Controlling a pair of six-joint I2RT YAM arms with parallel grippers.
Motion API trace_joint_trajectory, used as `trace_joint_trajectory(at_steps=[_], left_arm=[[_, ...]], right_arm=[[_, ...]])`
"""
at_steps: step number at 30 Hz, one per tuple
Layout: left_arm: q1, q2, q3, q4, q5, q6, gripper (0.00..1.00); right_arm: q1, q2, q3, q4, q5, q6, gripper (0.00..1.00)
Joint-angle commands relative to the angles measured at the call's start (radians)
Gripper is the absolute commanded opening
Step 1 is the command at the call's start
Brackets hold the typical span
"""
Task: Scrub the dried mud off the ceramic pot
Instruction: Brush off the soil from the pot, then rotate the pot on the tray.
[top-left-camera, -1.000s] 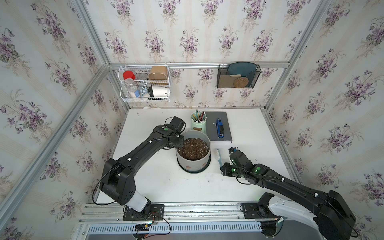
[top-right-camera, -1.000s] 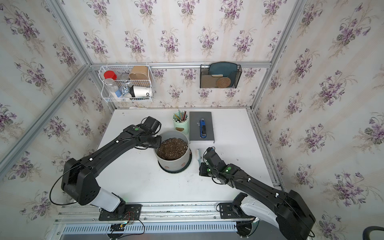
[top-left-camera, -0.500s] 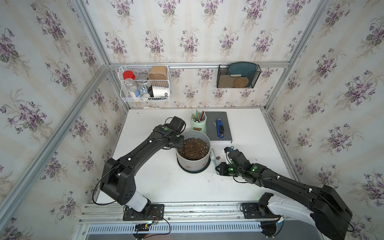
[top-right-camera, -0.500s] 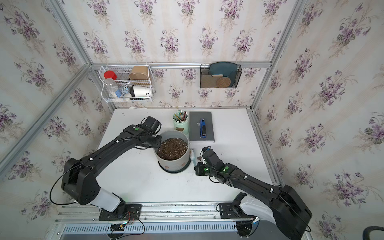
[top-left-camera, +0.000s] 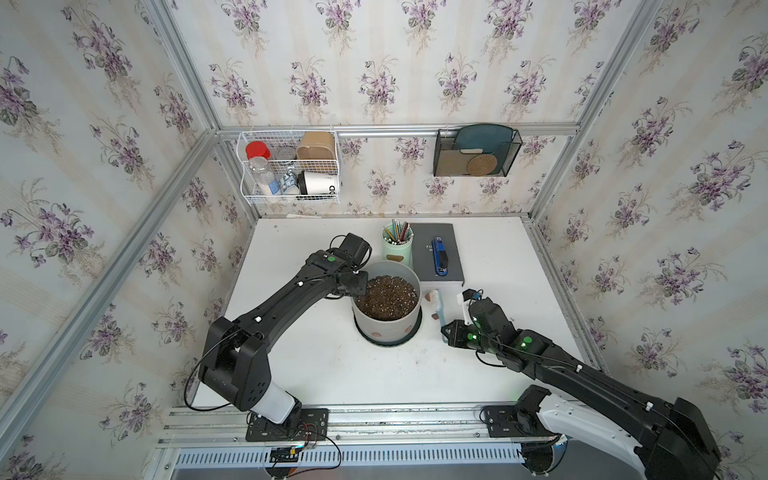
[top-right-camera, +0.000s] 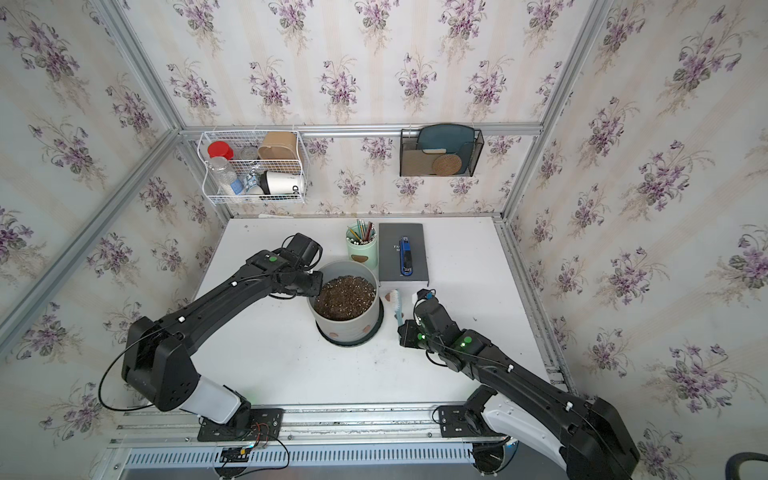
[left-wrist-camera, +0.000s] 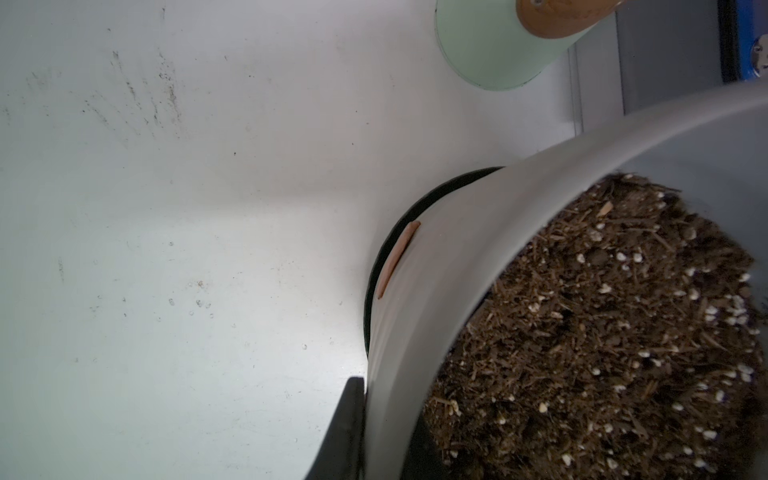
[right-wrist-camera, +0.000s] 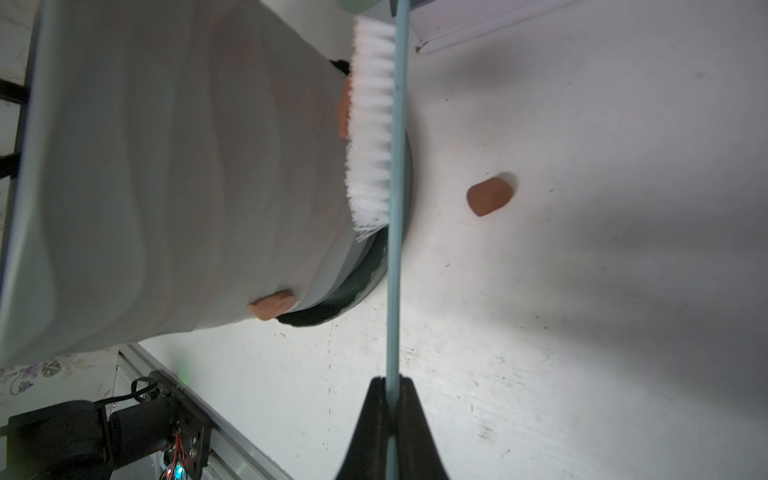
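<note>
The ceramic pot (top-left-camera: 386, 328) (top-right-camera: 345, 328) is pale grey, full of dark speckled soil, and stands on a black saucer mid-table. My left gripper (top-left-camera: 359, 284) (left-wrist-camera: 386, 415) is shut on the pot's far-left rim, one finger outside and one in the soil. My right gripper (top-left-camera: 446, 332) (right-wrist-camera: 390, 380) is shut on the light blue handle of a brush. The brush's white bristles (right-wrist-camera: 372, 124) (top-left-camera: 434, 297) are just off the pot's right wall. Dried mud blobs cling to the wall (right-wrist-camera: 272, 305) (right-wrist-camera: 344, 108) (top-left-camera: 376, 333) (left-wrist-camera: 397, 257). One loose dried mud blob (right-wrist-camera: 489, 196) (top-left-camera: 434, 316) lies on the table.
A mint pencil cup (top-left-camera: 397, 249) stands just behind the pot. Beside it lies a grey book (top-left-camera: 424, 249) with a blue tool (top-left-camera: 439, 257) on it. A wire basket (top-left-camera: 291, 166) and a black holder (top-left-camera: 476, 151) hang on the back wall.
My right gripper swung the brush in toward the pot, then drew back slightly to the right. The left gripper has kept its hold on the rim.
</note>
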Motion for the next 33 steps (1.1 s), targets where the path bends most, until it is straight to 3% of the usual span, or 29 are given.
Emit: trace_joint_trajectory(at_steps=[1, 5, 12, 16, 24, 29, 33], left_arm=[[0.0, -0.003, -0.01, -0.041, 0.004, 0.012, 0.0], [0.001, -0.012, -0.019, -0.045, -0.001, 0.004, 0.0], [0.001, -0.033, -0.054, -0.038, 0.007, -0.014, 0.0], [0.0, -0.041, -0.058, -0.046, 0.004, -0.021, 0.0], [0.0, -0.057, -0.04, -0.059, -0.005, -0.044, 0.0], [0.001, -0.046, 0.0, -0.067, 0.003, -0.044, 0.14], [0.0, -0.02, 0.056, -0.068, -0.007, -0.019, 0.32]], right_arm=[[-0.011, -0.013, 0.03, -0.099, 0.098, -0.015, 0.0], [-0.055, 0.051, 0.062, -0.203, 0.177, -0.004, 0.0], [-0.101, 0.209, 0.017, -0.178, 0.167, 0.001, 0.0], [-0.109, 0.314, 0.056, -0.285, 0.275, 0.037, 0.0], [-0.082, 0.204, 0.144, -0.386, 0.367, 0.06, 0.0], [-0.054, 0.164, 0.193, -0.404, 0.348, 0.028, 0.0], [0.049, 0.129, 0.222, -0.353, 0.316, 0.009, 0.0]])
